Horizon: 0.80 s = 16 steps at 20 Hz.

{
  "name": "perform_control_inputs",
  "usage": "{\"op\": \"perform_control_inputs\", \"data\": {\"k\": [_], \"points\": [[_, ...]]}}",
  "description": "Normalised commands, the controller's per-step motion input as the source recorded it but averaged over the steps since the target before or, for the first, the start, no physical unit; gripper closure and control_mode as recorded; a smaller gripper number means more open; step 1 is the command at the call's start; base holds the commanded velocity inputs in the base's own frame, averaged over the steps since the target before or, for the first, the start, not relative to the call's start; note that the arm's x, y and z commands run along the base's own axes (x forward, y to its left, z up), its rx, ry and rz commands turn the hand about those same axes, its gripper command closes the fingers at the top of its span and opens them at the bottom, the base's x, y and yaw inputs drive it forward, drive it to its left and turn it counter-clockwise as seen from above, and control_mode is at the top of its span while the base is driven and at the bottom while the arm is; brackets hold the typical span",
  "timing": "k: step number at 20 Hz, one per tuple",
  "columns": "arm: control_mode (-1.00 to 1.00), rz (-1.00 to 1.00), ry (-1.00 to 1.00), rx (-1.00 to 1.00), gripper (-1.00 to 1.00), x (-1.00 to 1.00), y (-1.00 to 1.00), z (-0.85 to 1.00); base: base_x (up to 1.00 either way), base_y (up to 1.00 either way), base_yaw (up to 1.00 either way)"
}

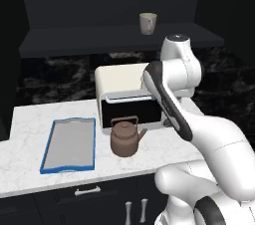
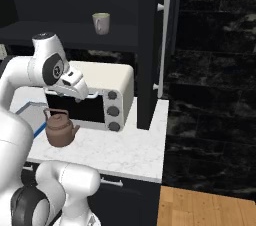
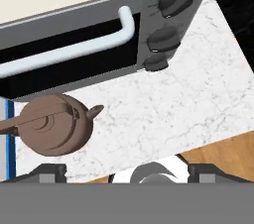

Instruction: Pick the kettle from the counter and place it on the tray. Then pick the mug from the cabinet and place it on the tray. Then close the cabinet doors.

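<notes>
Only rightward, door handle (image 2: 163, 40).

White arm with dark joints, folded at mid-height. In the left base view it rises from the lower right of the frame, bends at a rounded elbow near upper centre-right, and its forearm slopes back down toward frame centre. In the right base view the same arm climbs the left edge to a capped joint at upper left, and the hand (image 2: 70, 84) angles downward toward centre-left. In the hand view the camera looks steeply down; the two dark fingers (image 3: 47, 172) rise at the bottom edge, one lower left and one lower right, set well apart with nothing between them.
</notes>
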Motion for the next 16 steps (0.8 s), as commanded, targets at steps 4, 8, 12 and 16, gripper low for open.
{"op": "perform_control_inputs", "data": {"k": [4, 8, 12, 16], "points": [[-1.00, -0.29, 0.04, 0.00, -1.00, 0.00, 0.22, -0.19, 0.00, 0.00, 0.00], [-1.00, -0.08, 0.05, 0.00, -1.00, 0.09, 0.39, 0.00, 0.00, 0.00, 0.00], [-1.00, -0.20, 0.00, 0.02, -1.00, 0.04, 0.72, 0.00, 0.00, 0.00, 0.00], [-1.00, -0.22, 0.00, 0.06, -1.00, 0.04, 0.66, -0.09, 0.00, 0.00, 0.00]]}}
